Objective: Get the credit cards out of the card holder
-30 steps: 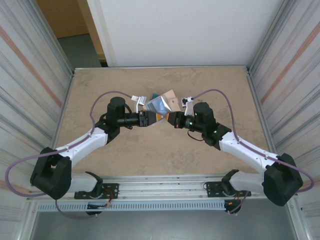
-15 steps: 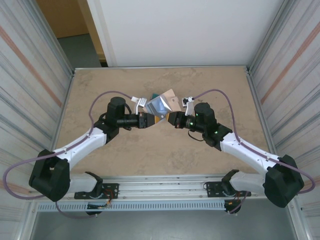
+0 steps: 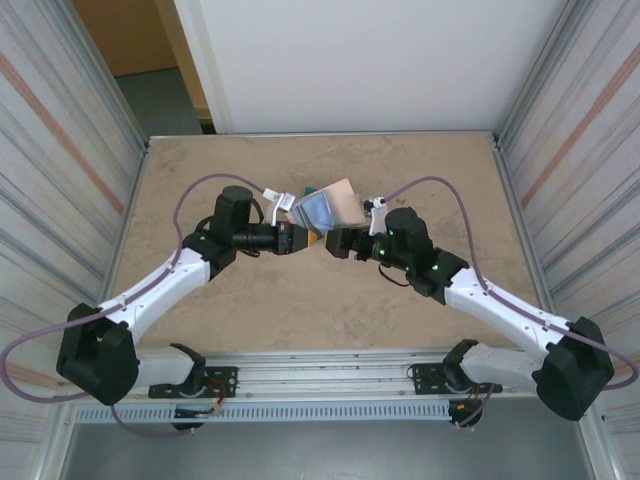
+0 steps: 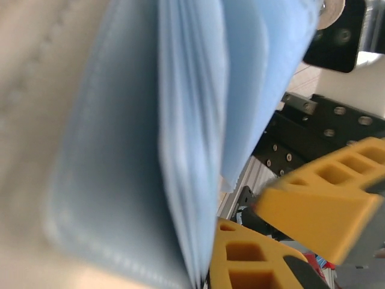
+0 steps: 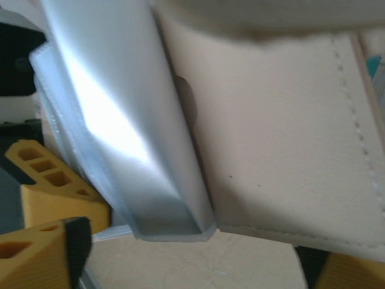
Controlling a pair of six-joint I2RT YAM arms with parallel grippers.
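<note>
Blurred card holder [image 4: 108,168], pale blue inside

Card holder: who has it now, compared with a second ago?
The left gripper closed on the card holder; the right gripper opened and let go. The holder stayed raised in the same spot, between both wrists.

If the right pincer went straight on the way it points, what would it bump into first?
Most likely the tan and pale blue flat card holder, close ahead of the right pincer, though depth is unclear.
</note>
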